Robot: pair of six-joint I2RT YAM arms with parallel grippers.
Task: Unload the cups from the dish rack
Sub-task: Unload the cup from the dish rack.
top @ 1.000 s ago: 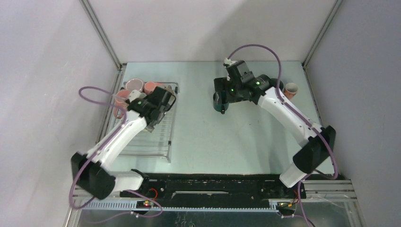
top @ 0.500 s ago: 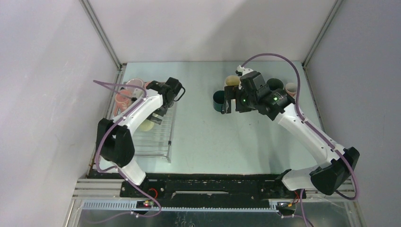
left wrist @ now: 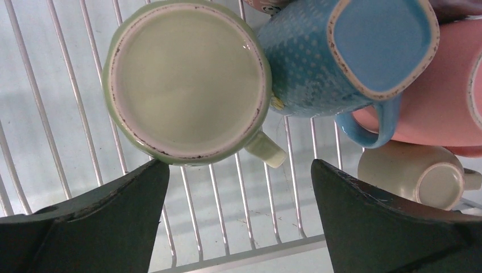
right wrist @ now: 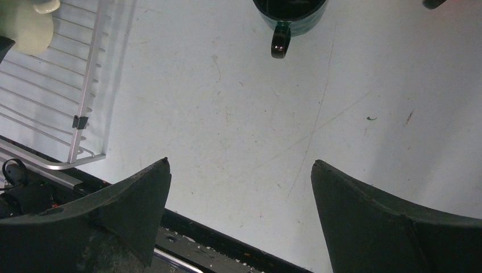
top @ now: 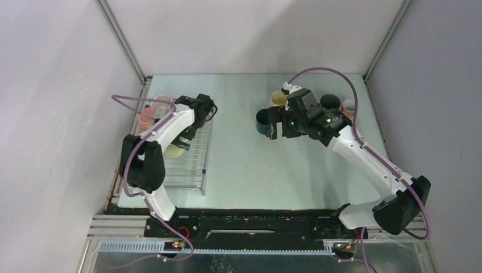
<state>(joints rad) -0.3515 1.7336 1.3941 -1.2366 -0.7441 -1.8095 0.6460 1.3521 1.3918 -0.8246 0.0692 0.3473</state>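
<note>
At the right gripper (right wrist: 239,170): spread wide, holding nothing. Sits clear of the dark green cup (right wrist: 290,8), covered 1 second ago, now standing alone on the table (right wrist: 227,102) at 12 o'clock in the wrist view. Reads as 1 more cup unloaded. Upright, long axis vertical, handle toward 6 o'clock.

At the left gripper (left wrist: 239,170): likewise wide and empty, still over the dish rack (left wrist: 74,114), now lower. Suggests the pale green cup (left wrist: 187,82), at 11 o'clock, as the next pick. Mouth-down on the bars, axis vertical, handle toward 4 o'clock, with a blue cup (left wrist: 347,57) just beside at 3 o'clock.
</note>
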